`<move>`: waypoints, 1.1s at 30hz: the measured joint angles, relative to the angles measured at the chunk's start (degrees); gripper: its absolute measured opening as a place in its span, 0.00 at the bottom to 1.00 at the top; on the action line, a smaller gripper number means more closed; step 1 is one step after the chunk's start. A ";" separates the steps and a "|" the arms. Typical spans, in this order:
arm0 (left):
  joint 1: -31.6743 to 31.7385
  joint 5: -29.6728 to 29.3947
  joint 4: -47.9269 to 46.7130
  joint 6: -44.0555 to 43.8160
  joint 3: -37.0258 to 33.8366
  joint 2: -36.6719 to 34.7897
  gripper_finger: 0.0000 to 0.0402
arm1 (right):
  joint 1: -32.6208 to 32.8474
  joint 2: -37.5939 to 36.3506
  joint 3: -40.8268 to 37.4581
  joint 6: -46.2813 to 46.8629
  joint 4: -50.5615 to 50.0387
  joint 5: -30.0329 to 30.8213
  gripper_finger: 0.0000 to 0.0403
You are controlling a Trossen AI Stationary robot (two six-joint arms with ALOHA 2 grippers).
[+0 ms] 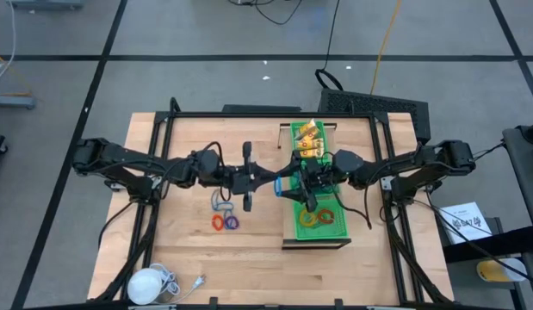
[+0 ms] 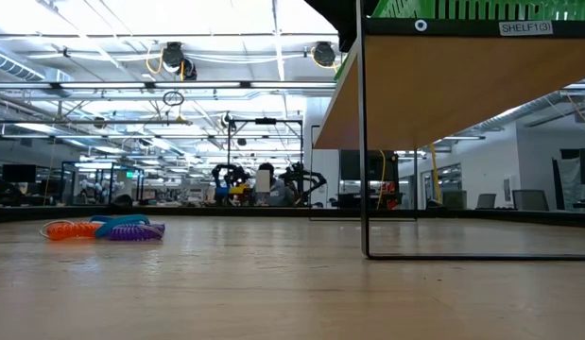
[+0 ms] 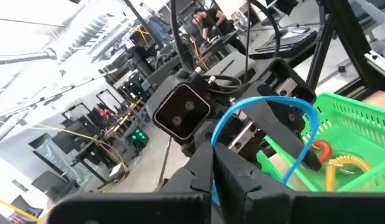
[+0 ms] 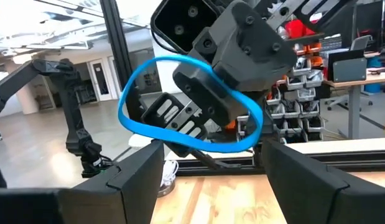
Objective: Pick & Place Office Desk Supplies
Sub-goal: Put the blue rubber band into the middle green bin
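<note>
A thin blue ring (image 4: pixel 191 102) hangs in the air by the left edge of the green mesh tray (image 1: pixel 331 231), with my left gripper (image 1: pixel 270 183) shut on it. My right gripper (image 4: pixel 208 168) faces it from the right, open wide, fingers at the ring's lower arc. In the tray lie yellow packets (image 1: pixel 308 139) at the far end and red and yellow rings (image 1: pixel 319 217) at the near end. On the table lie an orange ring (image 2: pixel 63 229), a purple ring (image 2: pixel 138 231) and a blue clip-like piece (image 2: pixel 120 221). My left gripper pinches the blue ring's thin band at one spot (image 3: pixel 216 138) between its two fingers. The fingers lie level and come from the table's left. The ring stands out beyond them as an open loop, clear of table and tray. Whether my right gripper touches the ring, I cannot tell.
The tray sits on a raised wooden shelf (image 2: pixel 434 90) on thin black legs (image 2: pixel 363 142). A white round object with a cord (image 1: pixel 150 284) lies at the table's near left corner. Black frame bars (image 1: pixel 154 172) run along both sides of the table.
</note>
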 joint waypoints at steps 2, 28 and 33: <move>0.00 0.00 0.02 -0.13 0.00 0.00 0.03 | 0.00 0.00 0.00 -0.02 0.73 0.27 0.65; -1.34 0.48 -0.02 -1.90 0.00 0.00 0.02 | -2.95 0.00 0.00 -1.05 3.34 -0.48 0.54; -1.28 0.47 -0.04 -1.89 0.00 0.00 0.04 | -2.93 0.00 0.00 -2.74 3.32 -0.54 0.36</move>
